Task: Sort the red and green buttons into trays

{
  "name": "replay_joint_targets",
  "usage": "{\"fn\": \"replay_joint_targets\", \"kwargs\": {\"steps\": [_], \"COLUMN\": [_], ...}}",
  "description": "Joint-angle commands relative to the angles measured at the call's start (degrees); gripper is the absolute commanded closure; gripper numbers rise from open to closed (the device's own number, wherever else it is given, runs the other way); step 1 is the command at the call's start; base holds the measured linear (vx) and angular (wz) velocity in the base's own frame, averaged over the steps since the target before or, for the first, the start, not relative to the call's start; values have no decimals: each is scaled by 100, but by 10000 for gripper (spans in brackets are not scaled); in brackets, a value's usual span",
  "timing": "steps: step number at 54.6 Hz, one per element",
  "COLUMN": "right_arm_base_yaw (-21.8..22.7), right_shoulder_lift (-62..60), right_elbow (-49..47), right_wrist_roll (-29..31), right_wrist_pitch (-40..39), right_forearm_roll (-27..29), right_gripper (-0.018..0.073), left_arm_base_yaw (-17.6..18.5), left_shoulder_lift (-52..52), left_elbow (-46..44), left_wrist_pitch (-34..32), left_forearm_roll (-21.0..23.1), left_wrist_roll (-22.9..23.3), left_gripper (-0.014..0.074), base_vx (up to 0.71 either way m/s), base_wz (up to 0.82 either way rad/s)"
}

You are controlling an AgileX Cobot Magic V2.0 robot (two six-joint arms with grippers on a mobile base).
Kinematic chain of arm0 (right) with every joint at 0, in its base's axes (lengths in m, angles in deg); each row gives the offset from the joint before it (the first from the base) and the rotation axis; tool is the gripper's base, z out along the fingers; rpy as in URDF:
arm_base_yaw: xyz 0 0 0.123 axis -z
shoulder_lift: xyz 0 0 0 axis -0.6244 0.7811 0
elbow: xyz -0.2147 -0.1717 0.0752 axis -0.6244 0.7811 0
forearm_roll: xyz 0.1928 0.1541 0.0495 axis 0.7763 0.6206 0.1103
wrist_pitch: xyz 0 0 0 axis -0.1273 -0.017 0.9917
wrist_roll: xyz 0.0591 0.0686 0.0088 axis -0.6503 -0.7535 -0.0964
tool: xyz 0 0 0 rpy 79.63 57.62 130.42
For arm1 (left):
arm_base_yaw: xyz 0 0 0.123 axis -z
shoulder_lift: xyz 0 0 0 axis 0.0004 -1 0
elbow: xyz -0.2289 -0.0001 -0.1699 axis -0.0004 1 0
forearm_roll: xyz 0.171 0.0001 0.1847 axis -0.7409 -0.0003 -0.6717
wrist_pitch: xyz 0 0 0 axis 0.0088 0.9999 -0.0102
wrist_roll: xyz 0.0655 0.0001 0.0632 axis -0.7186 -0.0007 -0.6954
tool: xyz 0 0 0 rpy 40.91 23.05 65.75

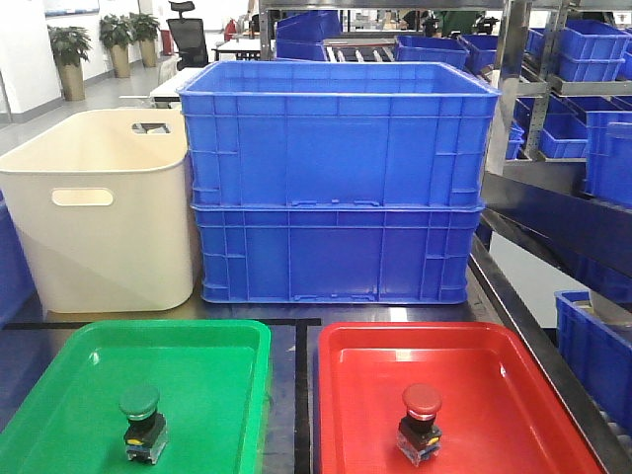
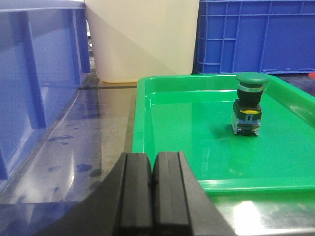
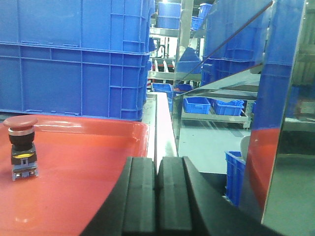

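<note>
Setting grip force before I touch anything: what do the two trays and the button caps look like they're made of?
Green tray and red tray: seemingly glossy moulded plastic, with bright reflections and rounded rims. Green button and red button: smooth, duller domed caps, probably hard plastic, on black blocky bases; in the left wrist view a silvery collar sits under the green cap, metal or plated plastic, I cannot tell.

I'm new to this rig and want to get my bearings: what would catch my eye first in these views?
Two glossy trays fill the foreground: a green tray on the left with the green button standing upright in it, and a red tray on the right holding the red button. Behind them rise two stacked blue bins, with a cream tub to their left. Both claws, left and right, look shut and empty.
</note>
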Motion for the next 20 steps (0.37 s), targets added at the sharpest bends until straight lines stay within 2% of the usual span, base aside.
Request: {"fn": "replay_joint_targets", "kwargs": {"steps": [1, 20], "right_arm_base_yaw": [-9, -9], "right_shoulder_lift": [-70, -70], "right_elbow": [76, 76], "right_wrist_roll": [39, 39], "right_wrist_pitch": [-519, -519], "right_forearm_roll": [-69, -69], "right_gripper": [571, 571], "left_arm_base_yaw": [-11, -11], "left_shoulder_lift": [80, 80], "left_elbow": [-119, -119], "left_wrist_pitch": [-459, -459], "left_forearm_roll": [1, 1], "left_wrist_roll": [51, 51], "left_gripper": [602, 602], "base_vx": [0, 0], "base_wz": [0, 0]}}
